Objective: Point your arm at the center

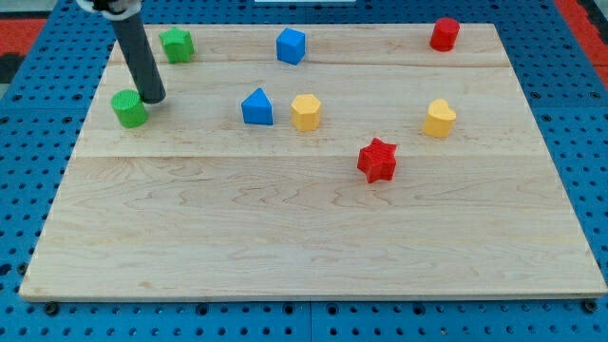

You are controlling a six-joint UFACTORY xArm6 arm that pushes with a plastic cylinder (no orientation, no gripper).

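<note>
Wood board (313,228); my tip (154,99) beside green cylinder (129,108), rod leaning top-left.

The light is bright and even over the whole worktop (285,237). Shadows are soft and short, close under each block. No strong glare shows on the wood. Edges and corners stay sharp, without visible distortion.

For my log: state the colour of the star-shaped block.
Red. The star block shows best in the camera view, right of the board's centre.
</note>
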